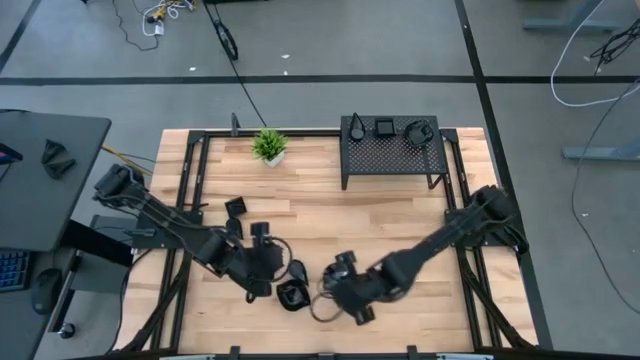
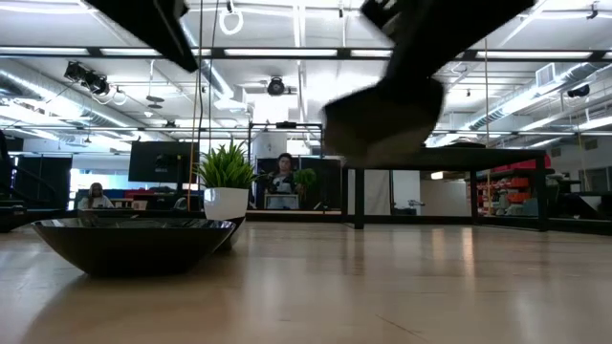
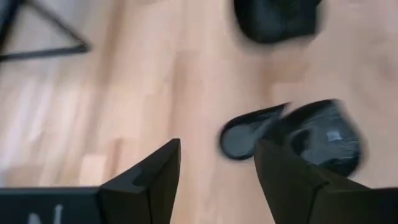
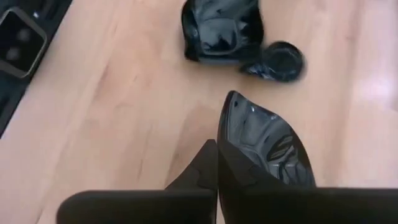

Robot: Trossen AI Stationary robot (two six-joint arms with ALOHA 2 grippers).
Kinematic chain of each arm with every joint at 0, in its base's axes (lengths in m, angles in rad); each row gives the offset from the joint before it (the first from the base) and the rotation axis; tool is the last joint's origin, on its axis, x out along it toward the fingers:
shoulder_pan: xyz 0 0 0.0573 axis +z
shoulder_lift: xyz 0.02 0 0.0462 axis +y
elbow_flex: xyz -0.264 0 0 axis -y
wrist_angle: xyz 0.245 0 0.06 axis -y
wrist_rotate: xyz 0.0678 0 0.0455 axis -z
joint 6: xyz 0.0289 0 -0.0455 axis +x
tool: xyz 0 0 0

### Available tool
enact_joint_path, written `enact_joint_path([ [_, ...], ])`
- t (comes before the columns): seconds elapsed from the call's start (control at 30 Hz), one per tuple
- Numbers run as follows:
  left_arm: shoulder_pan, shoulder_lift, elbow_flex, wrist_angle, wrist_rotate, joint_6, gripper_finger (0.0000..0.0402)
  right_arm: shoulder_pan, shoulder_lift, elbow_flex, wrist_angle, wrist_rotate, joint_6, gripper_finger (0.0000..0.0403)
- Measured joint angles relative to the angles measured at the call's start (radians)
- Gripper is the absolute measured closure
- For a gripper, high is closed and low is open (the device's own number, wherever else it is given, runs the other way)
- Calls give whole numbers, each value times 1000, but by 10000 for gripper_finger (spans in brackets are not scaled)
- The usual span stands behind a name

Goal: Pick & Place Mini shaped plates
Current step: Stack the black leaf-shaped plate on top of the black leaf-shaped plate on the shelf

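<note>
My right gripper (image 4: 217,155) is shut on a glossy black mini plate (image 4: 264,146), near the table's front middle (image 1: 345,288). Beyond it a square black plate (image 4: 221,31) and a small teardrop plate (image 4: 280,61) lie flat on the wood, side by side. My left gripper (image 3: 217,165) is open and holds nothing. It stands just left of those two plates (image 1: 272,266), which show ahead of its fingers, the teardrop plate (image 3: 249,134) nearer. Another small black plate (image 1: 236,207) lies farther back on the left. My right gripper pinches its plate's rim (image 4: 225,177) between its two fingers. The fingers slant down from the table's right side. The plate stands on edge in the hold, its far side (image 4: 231,96) sticking out ahead of the fingers, its hollow side showing.
A black perforated rack (image 1: 392,152) stands at the far right with a few black plates on top. A small potted plant (image 1: 268,146) sits at the far edge's middle. In the low view a black dish (image 2: 134,244) rests on the table at the left.
</note>
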Motion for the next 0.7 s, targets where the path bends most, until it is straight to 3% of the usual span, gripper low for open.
enact_joint_path([
  [0.17,-37,-7,-59,16,-116,-92,195,69,-150,0,-269,119,51,402],
  [0.4,-43,-5,-148,220,-123,-104,206,56,-424,2,-753,246,11,403],
  [0.53,-36,-5,-180,278,-123,-102,207,-41,-547,2,-965,320,15,403],
  [0.6,-33,-5,-187,285,-123,-102,207,-126,-603,-7,-968,334,-27,403],
  [0.7,-33,-5,-188,285,-124,-102,207,-272,-690,-57,-927,338,-213,403],
])
